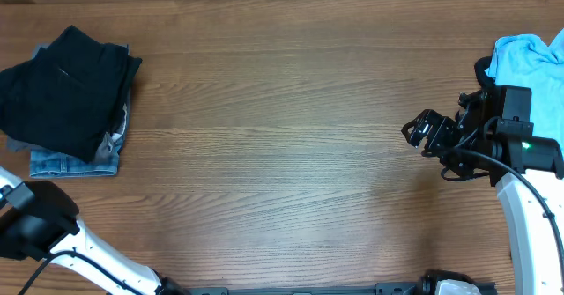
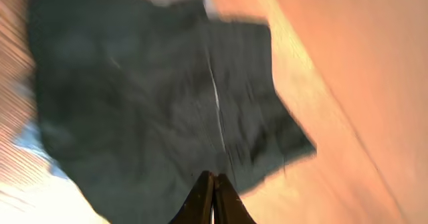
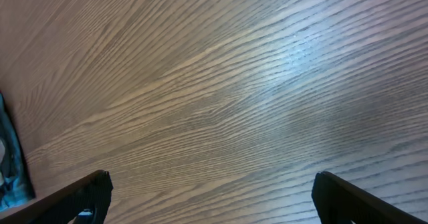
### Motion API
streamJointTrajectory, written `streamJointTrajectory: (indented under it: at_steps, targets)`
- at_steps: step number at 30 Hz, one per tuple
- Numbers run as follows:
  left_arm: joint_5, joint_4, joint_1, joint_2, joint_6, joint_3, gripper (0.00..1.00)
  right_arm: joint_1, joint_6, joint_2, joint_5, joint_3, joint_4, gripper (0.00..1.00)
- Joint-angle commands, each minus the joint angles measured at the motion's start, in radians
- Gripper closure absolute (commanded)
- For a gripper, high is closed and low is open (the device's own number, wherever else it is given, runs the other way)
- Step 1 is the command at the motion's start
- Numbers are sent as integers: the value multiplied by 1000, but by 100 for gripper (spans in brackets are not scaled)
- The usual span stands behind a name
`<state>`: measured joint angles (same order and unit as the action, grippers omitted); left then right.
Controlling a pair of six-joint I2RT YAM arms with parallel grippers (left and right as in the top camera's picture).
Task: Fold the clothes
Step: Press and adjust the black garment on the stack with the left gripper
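On the brown wooden table (image 1: pixel 282 154), a pile of clothes (image 1: pixel 70 101) lies by the left edge near the far corner. It has a big black piece (image 1: pixel 62 88) on top, a bit of a grey piece (image 1: pixel 113 141) peeking out under it, and a blue denim piece (image 1: pixel 62 165) at the bottom. A light blue T-shirt (image 1: pixel 529 57) lies bunched up at the right edge near the far corner, and close by the right gripper (image 1: pixel 416 133) hangs over bare wood, pointing toward the middle of the table, with a small green light (image 1: pixel 526 145) on its arm. Part of the left arm (image 1: pixel 44 224), white and black, shows at the near left corner.
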<state>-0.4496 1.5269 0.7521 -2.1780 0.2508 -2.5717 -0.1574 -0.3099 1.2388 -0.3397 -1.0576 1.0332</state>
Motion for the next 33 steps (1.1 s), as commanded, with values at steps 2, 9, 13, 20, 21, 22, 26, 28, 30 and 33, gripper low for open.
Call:
streamJointTrajectory:
  at_steps: [2, 9, 13, 20, 21, 22, 26, 28, 30, 33]
  targets:
    - [-174, 49, -22, -67, -183, 78, 96, -3, 2, -2, 6, -2, -3, 0]
    - [-179, 51, -21, -125, -230, 246, 96, -3, 2, -2, 6, -2, -3, 0]
    - [-167, -12, -19, -150, -268, 418, 96, -3, 2, -2, 6, -2, -3, 0]
    - [-146, -236, -6, -154, -245, 770, 96, -3, 2, -2, 6, -2, -3, 0]
    - [-146, -264, -2, -154, -237, 804, 96, -3, 2, -2, 6, -2, -3, 0]
    - [-146, -336, 11, -154, -237, 869, 96, -3, 2, -2, 6, -2, -3, 0]
    - [-389, -371, 55, -151, -296, 900, 96, -3, 2, -2, 6, -2, -3, 0]
    - [-581, -331, 74, -143, -357, 867, 94, -3, 2, -2, 6, -2, -3, 0]
    - [-708, -276, 86, -124, -392, 813, 93, -3, 2, -2, 6, -2, -3, 0]
    - [-722, -221, 84, -74, -395, 731, 94, -3, 2, -2, 6, -2, -3, 0]
